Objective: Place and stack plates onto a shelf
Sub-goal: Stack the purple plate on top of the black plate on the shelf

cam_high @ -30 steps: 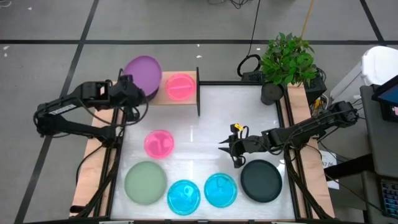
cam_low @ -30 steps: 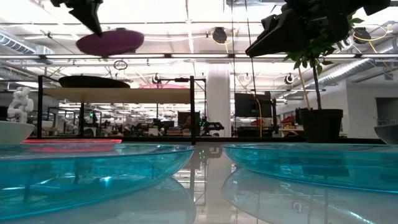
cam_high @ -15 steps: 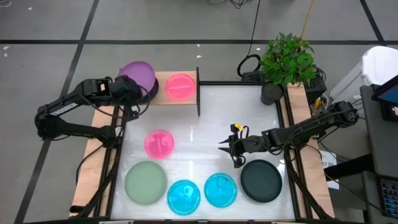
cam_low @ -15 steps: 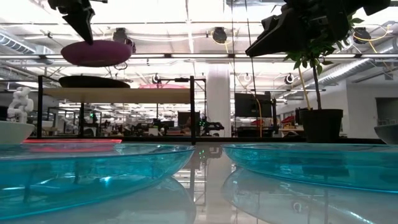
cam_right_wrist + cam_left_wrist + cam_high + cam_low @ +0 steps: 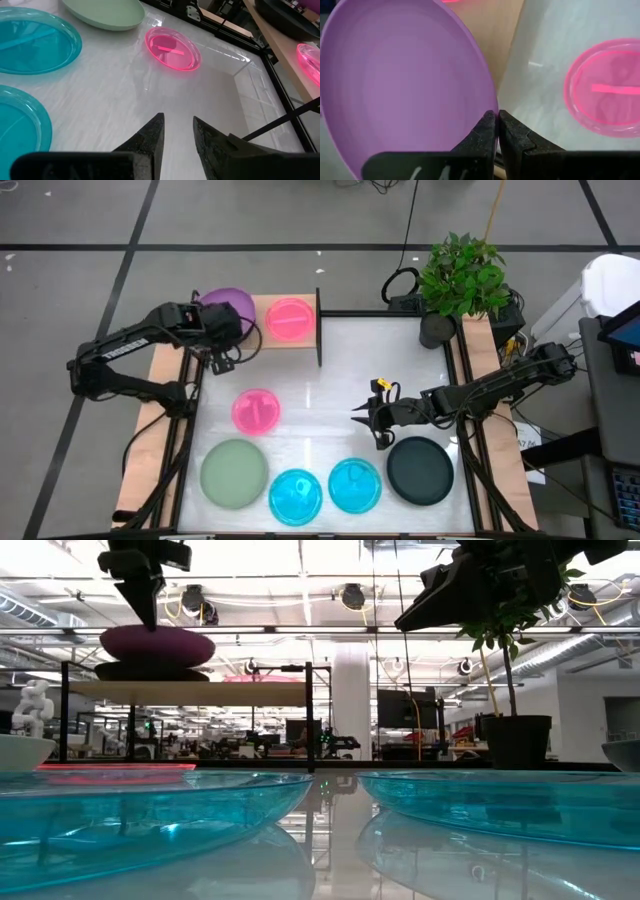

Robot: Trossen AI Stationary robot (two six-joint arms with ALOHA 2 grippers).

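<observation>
The left gripper [image 5: 228, 332] is over the shelf [image 5: 262, 335] at the back left of the desk [image 5: 330, 390]. Its jaws are clenched on the rim of the purple plate [image 5: 222, 304]. In the left wrist view the two dark fingers [image 5: 487, 131] pinch the plate's edge. In the low view the purple plate [image 5: 157, 644] sits right on top of a black plate [image 5: 150, 671] that lies on the shelf board. I cannot tell if the two plates touch or if there is a tiny gap.

A pink plate [image 5: 290, 319] lies on the shelf too, just beside the purple one.

The right gripper [image 5: 368, 420] hangs over the middle right of the desk. Its jaws are a little apart and hold nothing.

More plates lie on the white desk. Another pink plate [image 5: 256, 411] is near the middle left. A green plate [image 5: 234, 473] is at the front left. Two blue plates [image 5: 296, 495] [image 5: 355, 485] sit side by side at the front. A second black plate [image 5: 421, 470] is at the front right, just beside the right gripper.

A potted plant [image 5: 460, 278] stands at the back right corner.
</observation>
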